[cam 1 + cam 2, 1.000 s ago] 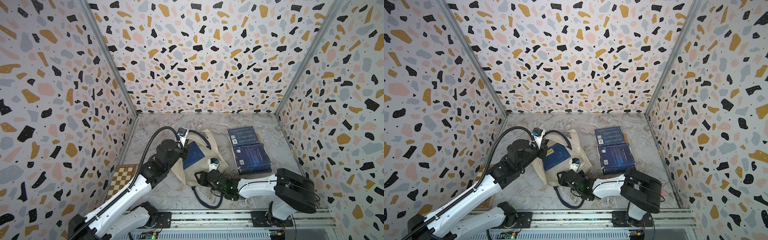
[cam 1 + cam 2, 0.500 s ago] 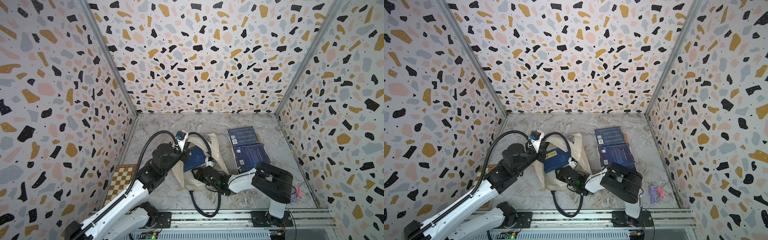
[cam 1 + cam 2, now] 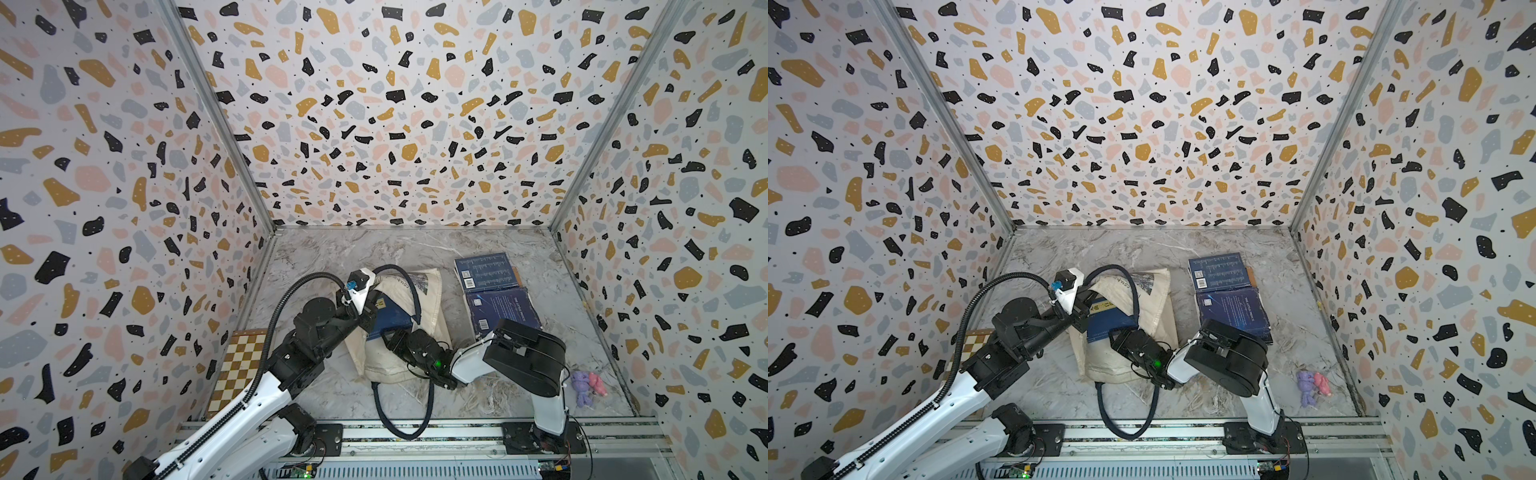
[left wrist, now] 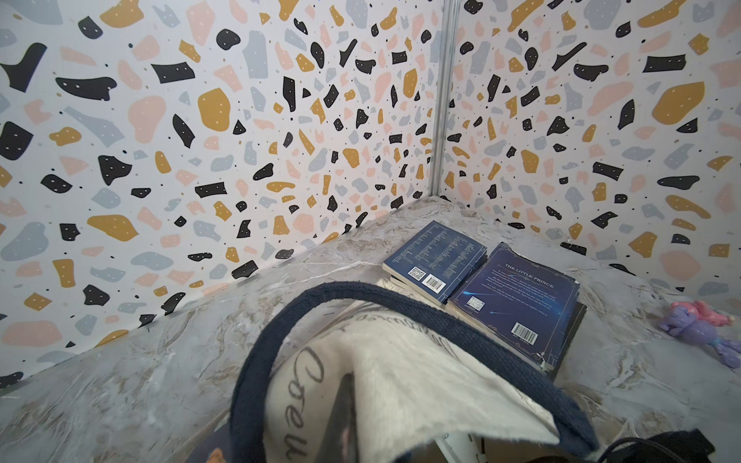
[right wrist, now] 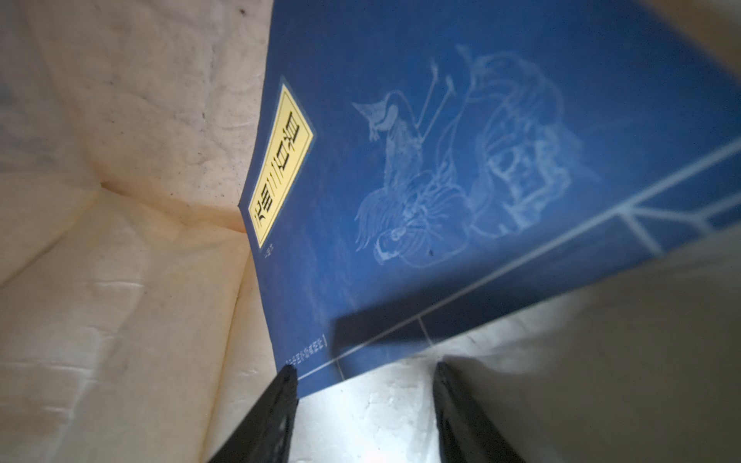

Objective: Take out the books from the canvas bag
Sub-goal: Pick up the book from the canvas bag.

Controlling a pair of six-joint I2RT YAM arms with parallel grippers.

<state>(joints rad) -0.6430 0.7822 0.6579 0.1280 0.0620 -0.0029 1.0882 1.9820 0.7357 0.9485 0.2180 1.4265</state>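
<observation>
Low in the middle of both top views, the canvas bag (image 3: pixel 432 291) lies slumped on the marble worktop (image 3: pixel 332 257), gaping where a blue cover shows. My left hand (image 3: pixel 369 311) is pressed together, and I judge it is pinching the bag's lip. The left wrist view shows the cream flap and a navy handle (image 4: pixel 361 292) lifted right before the lens, though the fingers themselves are hidden. I hold the cloth up so that the opening stands like a tent and gives my other hand room.

My right hand (image 5: pixel 363 373) is inside that opening, fingers spread, with nothing clamped. One fingertip (image 5: pixel 286 381) sits at the near corner of the navy book with the yellow title label (image 5: pixel 441 160). That book lies aslant against the bag's inner cloth, label end deeper in. I will likely have to take its near edge and draw it outward.

Right of the bag and apart from it, the books already out lie flat. One shows a barcoded back cover (image 3: pixel 486 272). Touching it on the lower side is The Little Prince (image 3: pixel 498 309). Each seems to have another beneath.

A chessboard box (image 3: pixel 241 370) sits at lower left by the wall, and a small purple-and-pink toy (image 3: pixel 586 384) at lower right. Neither is in the way. What may hinder me is the second handle (image 3: pixel 405 436), looping on the worktop below my right wrist, and the sagging cloth around the book.
</observation>
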